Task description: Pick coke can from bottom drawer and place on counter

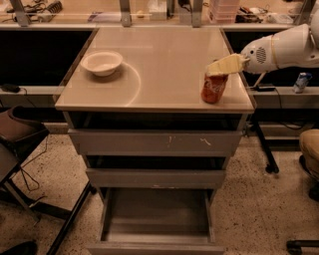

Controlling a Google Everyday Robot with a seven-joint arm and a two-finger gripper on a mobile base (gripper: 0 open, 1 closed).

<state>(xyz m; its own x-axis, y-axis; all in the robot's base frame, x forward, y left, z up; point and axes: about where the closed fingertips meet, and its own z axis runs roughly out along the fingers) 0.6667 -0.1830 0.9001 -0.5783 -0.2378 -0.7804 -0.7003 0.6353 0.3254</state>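
The red coke can (214, 88) stands tilted at the front right corner of the beige counter (164, 69), its base on or just above the top. My gripper (217, 68) reaches in from the right on a white arm, and its pale fingers (227, 64) are shut on the can's top. The bottom drawer (156, 217) is pulled open below and holds nothing that I can see.
A white bowl (101, 63) sits at the counter's left rear. Two shut scuffed drawers (155, 143) are above the open one. A cluttered back shelf (149, 10) runs behind. A chair (20, 144) stands at left, and another chair's base (271, 167) at right.
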